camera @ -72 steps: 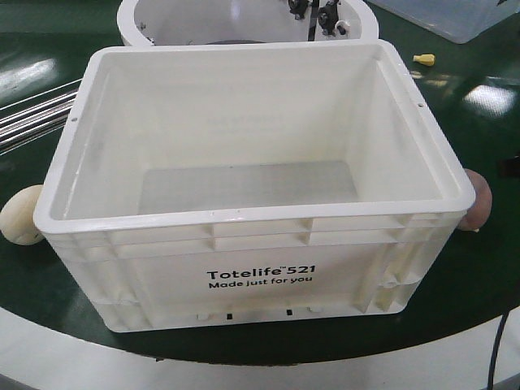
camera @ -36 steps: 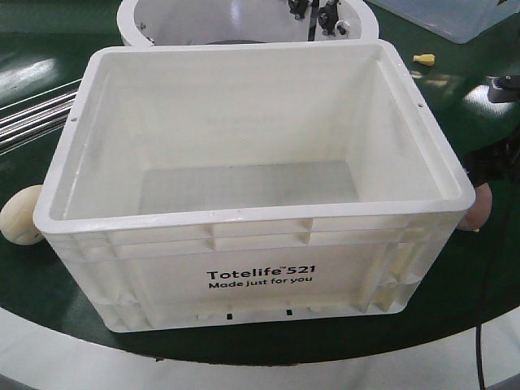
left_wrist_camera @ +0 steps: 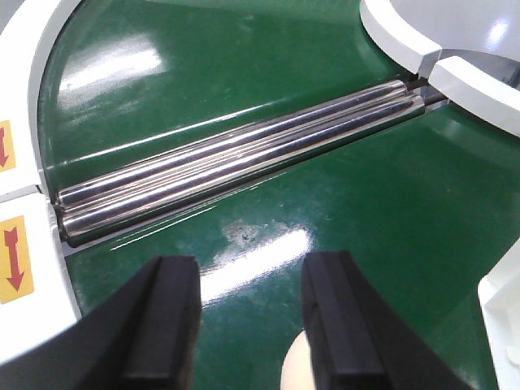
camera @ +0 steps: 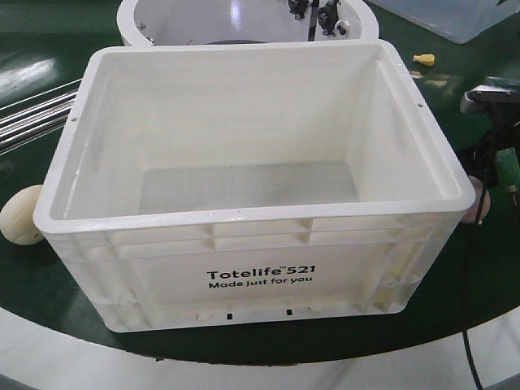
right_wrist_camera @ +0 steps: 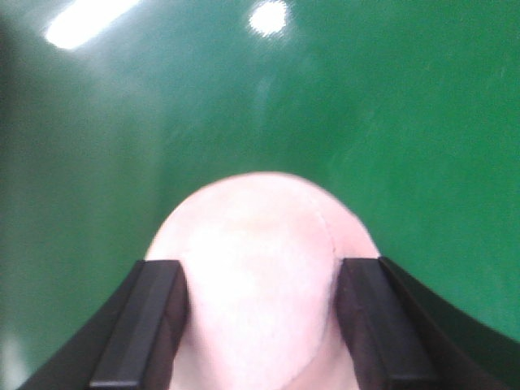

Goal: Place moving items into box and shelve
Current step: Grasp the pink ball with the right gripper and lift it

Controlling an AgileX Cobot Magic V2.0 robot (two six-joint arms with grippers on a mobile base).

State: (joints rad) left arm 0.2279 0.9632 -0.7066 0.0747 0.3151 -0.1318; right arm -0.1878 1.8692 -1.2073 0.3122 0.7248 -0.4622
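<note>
The white tote (camera: pixel 244 218) with "Totelife 521" print stands empty on the green turntable. The pinkish-tan item (camera: pixel 484 205) lies at its right side, partly hidden by my right arm (camera: pixel 491 101). In the right wrist view this item (right_wrist_camera: pixel 260 268) fills the gap between the fingers of my right gripper (right_wrist_camera: pixel 260 280), which straddles it with the jaws wide apart. The cream-beige item (camera: pixel 20 213) lies at the tote's left side. My left gripper (left_wrist_camera: pixel 250 280) is open well above it, and the item (left_wrist_camera: pixel 294 370) peeks out beside the right finger.
Shiny metal rollers (left_wrist_camera: pixel 244 158) cross the green surface left of the tote. A white round ring (camera: pixel 130 24) stands behind it, a clear container (camera: pixel 463 16) at the back right, and a small yellow piece (camera: pixel 423 58) nearby. The tote's corner (left_wrist_camera: pixel 505 317) is right of my left gripper.
My right arm came in from the right edge and dropped over the pinkish-tan item, now covering part of it. The tote and the cream-beige item have not moved.
</note>
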